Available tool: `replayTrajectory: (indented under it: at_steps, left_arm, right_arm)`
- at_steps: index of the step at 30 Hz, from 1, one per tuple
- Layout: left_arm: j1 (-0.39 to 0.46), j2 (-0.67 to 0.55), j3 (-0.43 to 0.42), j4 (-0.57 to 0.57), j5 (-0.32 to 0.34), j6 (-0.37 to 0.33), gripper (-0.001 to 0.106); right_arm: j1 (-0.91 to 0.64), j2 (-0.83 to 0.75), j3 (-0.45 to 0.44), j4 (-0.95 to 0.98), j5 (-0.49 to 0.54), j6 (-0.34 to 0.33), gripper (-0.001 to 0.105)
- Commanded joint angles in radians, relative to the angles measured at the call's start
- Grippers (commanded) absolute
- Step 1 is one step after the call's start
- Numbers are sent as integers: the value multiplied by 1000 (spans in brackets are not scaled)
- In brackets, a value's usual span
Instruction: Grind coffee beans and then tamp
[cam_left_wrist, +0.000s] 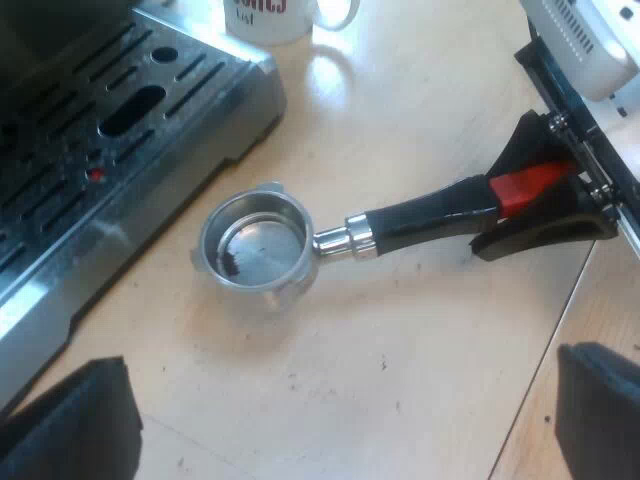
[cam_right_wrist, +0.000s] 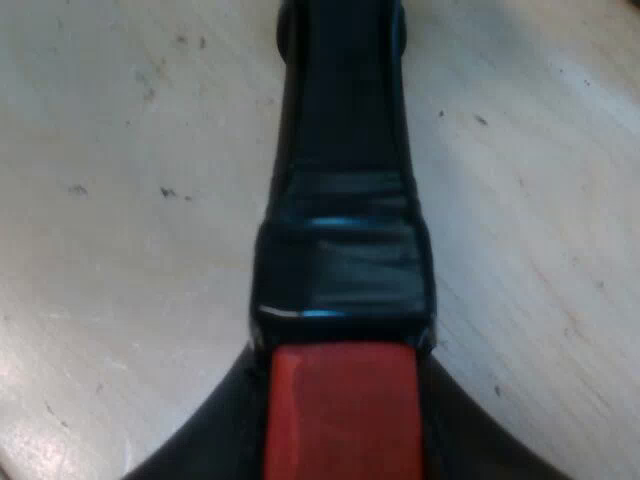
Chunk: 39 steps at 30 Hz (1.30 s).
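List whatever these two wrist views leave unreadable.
Mug: left wrist view, cut off by the picture's edge, so its red lettering cannot be read.
Espresso machine: left wrist view, everything above the drip tray is cut off by the edge.
Holder: left wrist view, the dark specks in its bowl are too small to identify.
Handle: right wrist view, the camera sits so close that the edge cuts off its bowl end.

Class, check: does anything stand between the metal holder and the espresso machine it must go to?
Nothing visible does. The metal holder lies on bare table beside the espresso machine's drip tray, its red end in the right gripper; the mug stands off past the tray's corner.
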Motion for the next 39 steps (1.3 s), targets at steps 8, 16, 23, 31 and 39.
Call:
replayTrajectory:
  at_steps: [8, 16, 23, 31, 39]
  left_arm:
    - [-5, 0, 110, -5, -16, 1, 86]
    - [-5, 0, 114, -7, -16, 1, 86]
    - [-5, 0, 114, -7, -14, 1, 86]
    - [-5, 0, 114, -7, -14, 1, 86]
    - [-5, 0, 114, -7, -14, 1, 86]
  right_arm:
    - [-55, 162, 6, -196, -28, -3, 0]
    - [-80, 190, 6, -199, -49, -3, 0]
    - [-80, 190, 6, -84, -50, -3, 0]
    - [-80, 190, 6, -9, -90, -3, 16]
    - [-80, 190, -5, 193, -93, 4, 57]
